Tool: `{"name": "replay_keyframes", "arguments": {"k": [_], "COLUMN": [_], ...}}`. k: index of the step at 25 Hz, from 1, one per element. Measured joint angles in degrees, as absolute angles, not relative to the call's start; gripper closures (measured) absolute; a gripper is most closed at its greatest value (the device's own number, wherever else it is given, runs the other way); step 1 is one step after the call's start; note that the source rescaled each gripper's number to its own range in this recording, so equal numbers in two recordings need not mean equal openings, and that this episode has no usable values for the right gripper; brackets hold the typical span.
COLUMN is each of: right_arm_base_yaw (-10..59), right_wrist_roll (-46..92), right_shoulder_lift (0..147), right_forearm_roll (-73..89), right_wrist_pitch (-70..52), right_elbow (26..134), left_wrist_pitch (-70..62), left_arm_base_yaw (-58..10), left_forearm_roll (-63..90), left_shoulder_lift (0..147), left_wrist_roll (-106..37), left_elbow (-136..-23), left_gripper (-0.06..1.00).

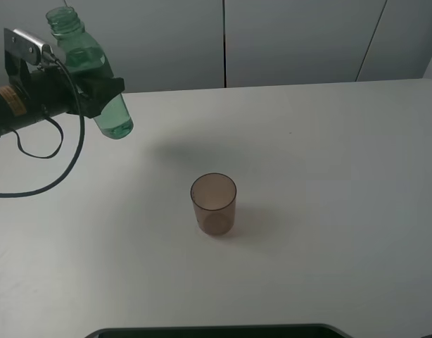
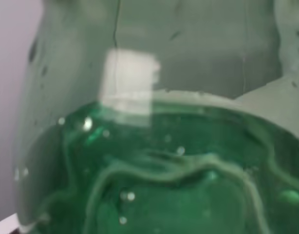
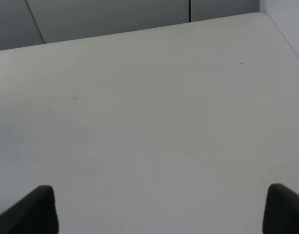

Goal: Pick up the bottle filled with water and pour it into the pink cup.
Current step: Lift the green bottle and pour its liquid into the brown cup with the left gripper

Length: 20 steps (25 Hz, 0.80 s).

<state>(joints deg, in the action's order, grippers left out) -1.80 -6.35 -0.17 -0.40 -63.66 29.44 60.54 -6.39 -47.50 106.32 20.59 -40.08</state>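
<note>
White desk (image 1: 328, 176): broad, flat work surface. Tall green-tinted transparent plastic bottle (image 1: 82, 56): capless, part-filled with water, held in the air at the far left, slightly tilted, well apart from the cup. Left gripper (image 1: 96, 88): clamped across the bottle's midsection. Small brownish-pink translucent plastic cup (image 1: 214, 204): upright at mid-desk, seemingly empty. Right gripper (image 3: 159, 214): jaws wide, holding nothing. Handling note: the bottle is best carried near upright until its neck stands above the cup's mouth, then tipped slowly.

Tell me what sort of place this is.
Probably a robot test bench in a lab: a plain white table, grey wall panels behind it, and the cabled left gripper holding the bottle in the air.
</note>
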Motion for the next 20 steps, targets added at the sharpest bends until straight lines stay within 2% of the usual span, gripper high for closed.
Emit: {"name": "replay_keyframes", "arguments": {"k": [3,10,20], "right_arm_base_yaw": [-1.8,-1.8,-1.8], "right_wrist_roll": [-6.35,-6.35,-6.35], "right_shoulder_lift": [-0.17,-0.17,-0.17], "right_forearm_roll": [-0.4,-0.4,-0.4], "right_wrist_pitch": [-63.66,-63.66,-63.66], "right_elbow": [29.44,29.44,29.44], "left_wrist_pitch": [55.76,48.51,44.82], "left_arm_base_yaw": [-9.15,-16.77,-20.72], "left_forearm_roll": [-48.16,-48.95,-52.53], "left_shoulder_lift": [106.32,106.32,106.32], "left_wrist_roll": [18.69,3.13,-6.44], "left_elbow": [-42.17,-44.46,-48.51], "left_gripper": [0.91,0.91,0.91]}}
